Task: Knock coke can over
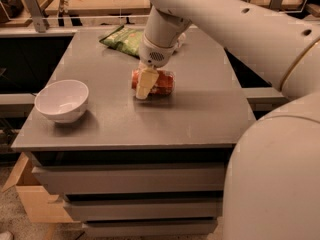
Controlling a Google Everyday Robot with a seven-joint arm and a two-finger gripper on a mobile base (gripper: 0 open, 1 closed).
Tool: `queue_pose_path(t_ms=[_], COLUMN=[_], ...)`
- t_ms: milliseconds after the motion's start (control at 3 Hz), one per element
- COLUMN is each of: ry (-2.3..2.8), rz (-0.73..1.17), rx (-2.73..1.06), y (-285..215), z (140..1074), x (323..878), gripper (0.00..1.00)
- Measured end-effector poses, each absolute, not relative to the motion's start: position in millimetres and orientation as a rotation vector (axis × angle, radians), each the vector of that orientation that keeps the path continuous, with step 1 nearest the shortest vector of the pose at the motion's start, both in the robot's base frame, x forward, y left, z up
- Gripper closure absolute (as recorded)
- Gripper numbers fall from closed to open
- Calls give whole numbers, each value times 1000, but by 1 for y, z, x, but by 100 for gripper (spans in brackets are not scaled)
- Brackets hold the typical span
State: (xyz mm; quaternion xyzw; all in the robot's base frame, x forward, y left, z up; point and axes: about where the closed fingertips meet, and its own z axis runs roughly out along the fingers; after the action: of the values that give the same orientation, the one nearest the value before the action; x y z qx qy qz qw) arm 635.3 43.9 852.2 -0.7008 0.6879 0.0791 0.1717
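One arm: the single arm filled the right foreground and reached in over the grey table [200,119] from the right.
Floor level: an open cardboard box [35,201] sat at the lower left, beside the table's drawers [130,181]; what it held was hidden.
Bowl: the white bowl [62,100] stood upright near the table's front left corner, well apart from the action, and nothing showed inside it.
Gripper: the gripper [144,85] was down at mid-table, its pale tip set against the near left part of the can.
Grip state: could not be told from this angle.
Coke can: the coke can [162,82] lay mid-table, just behind and to the right of the gripper and touching it or very nearly so.
Long axis: it appeared to run left to right across the table, so the can looked to be on its side rather than upright.
Judgement: the knock looked as good as done. If anything was left, it was a backing-off without rolling the can toward an edge.
Far side: a green snack bag [125,38] lay flat near the back left, well clear of the can.
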Motion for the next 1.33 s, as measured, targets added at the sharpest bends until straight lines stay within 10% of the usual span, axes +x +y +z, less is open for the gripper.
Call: queue_pose_path(t_ms=[1333], ry=[2157], rz=[53], rx=[-1839], y=[-62], z=[902], x=[614], gripper=[0])
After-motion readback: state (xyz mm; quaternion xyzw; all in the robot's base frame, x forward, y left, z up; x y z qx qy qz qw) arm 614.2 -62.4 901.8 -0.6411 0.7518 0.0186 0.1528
